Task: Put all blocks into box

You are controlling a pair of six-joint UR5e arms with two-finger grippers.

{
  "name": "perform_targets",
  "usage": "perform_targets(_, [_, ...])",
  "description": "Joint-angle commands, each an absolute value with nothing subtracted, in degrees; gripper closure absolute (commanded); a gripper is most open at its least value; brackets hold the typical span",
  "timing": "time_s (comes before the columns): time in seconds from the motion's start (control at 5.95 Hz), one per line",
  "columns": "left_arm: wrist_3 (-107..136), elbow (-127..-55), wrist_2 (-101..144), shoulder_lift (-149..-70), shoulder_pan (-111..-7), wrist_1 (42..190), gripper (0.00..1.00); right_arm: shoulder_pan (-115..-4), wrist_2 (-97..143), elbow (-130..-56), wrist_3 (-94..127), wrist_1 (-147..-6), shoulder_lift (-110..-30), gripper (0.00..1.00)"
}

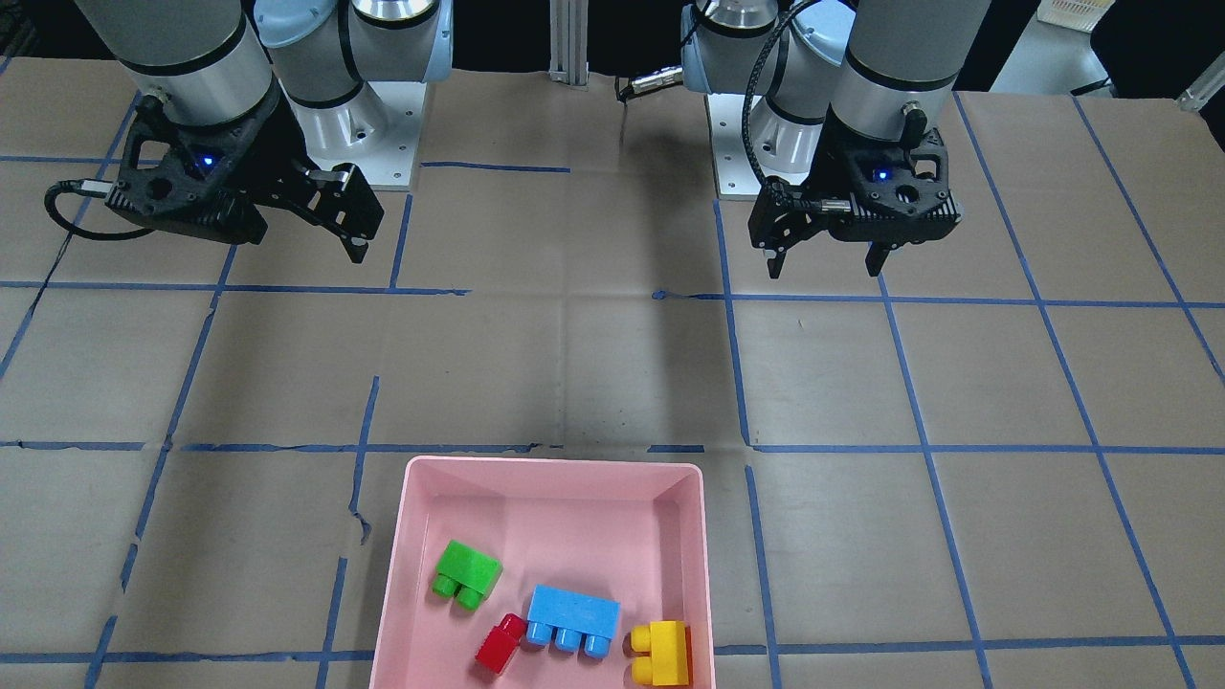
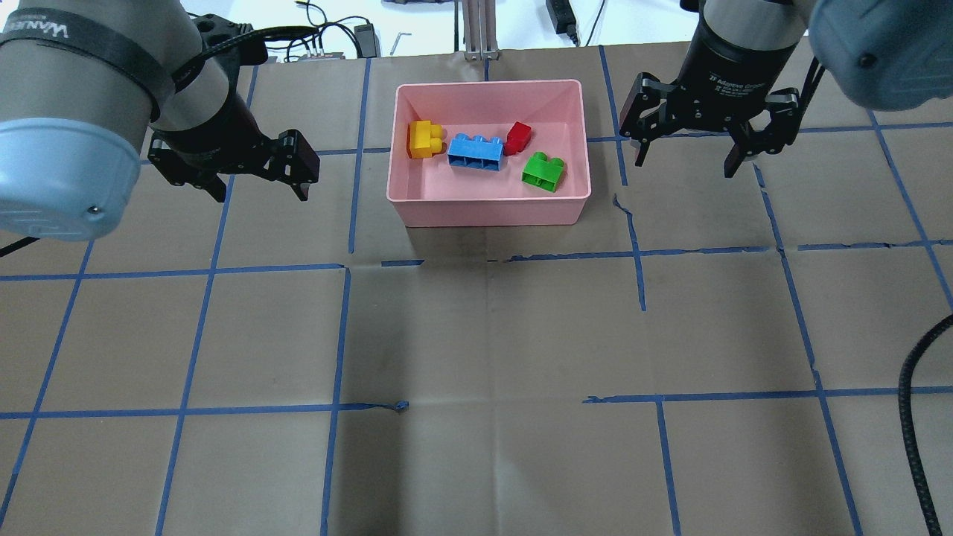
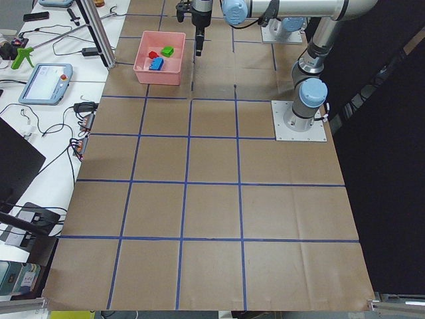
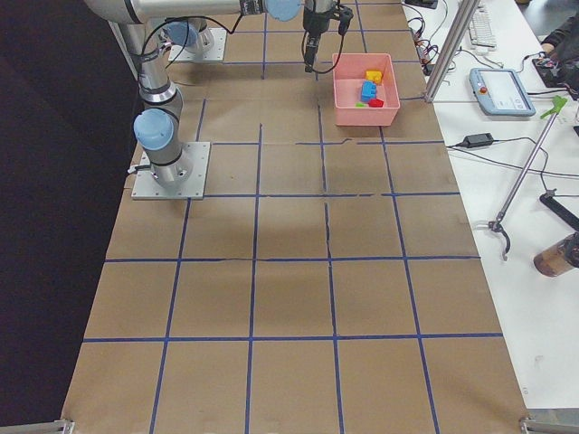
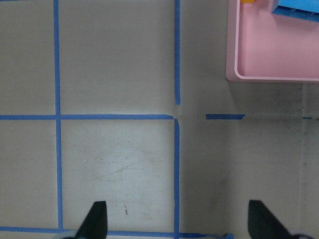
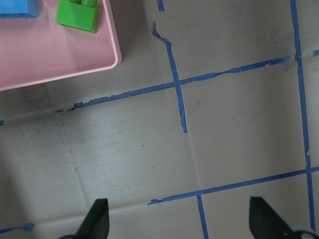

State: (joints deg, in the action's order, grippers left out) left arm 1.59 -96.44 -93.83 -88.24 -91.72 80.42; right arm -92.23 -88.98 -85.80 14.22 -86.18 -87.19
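The pink box [image 2: 488, 208] stands at the table's far middle and also shows in the front view [image 1: 412, 536]. All four blocks lie inside it: yellow [image 2: 424, 139], blue [image 2: 476, 152], red [image 2: 518, 137] and green [image 2: 543, 170]. The red block touches the blue one's end. My left gripper [image 2: 262, 195] hangs open and empty above the table, left of the box and apart from it. My right gripper [image 2: 686, 167] hangs open and empty to the box's right. In the right wrist view the green block [image 6: 77, 15] lies by the box's corner [image 6: 60, 74].
Brown paper with a blue tape grid covers the table [image 2: 491, 335]. Cables and small devices lie beyond the far edge [image 2: 335, 37]. An aluminium post [image 2: 476, 30] stands behind the box. A torn tape strip [image 2: 629, 216] lies right of the box.
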Motion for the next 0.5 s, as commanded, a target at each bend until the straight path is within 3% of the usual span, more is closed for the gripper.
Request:
perform_targets(0.0, [0.45, -96.59, -94.04, -88.33, -91.58, 80.33, 0.01, -91.76, -91.38, -85.96, 13.45, -86.22, -87.36, 0.00])
perform_targets(0.34, [0.44, -96.59, -94.04, -88.42, -91.58, 80.33, 0.01, -91.85, -91.41, -86.04, 13.80, -86.31, -87.36, 0.01])
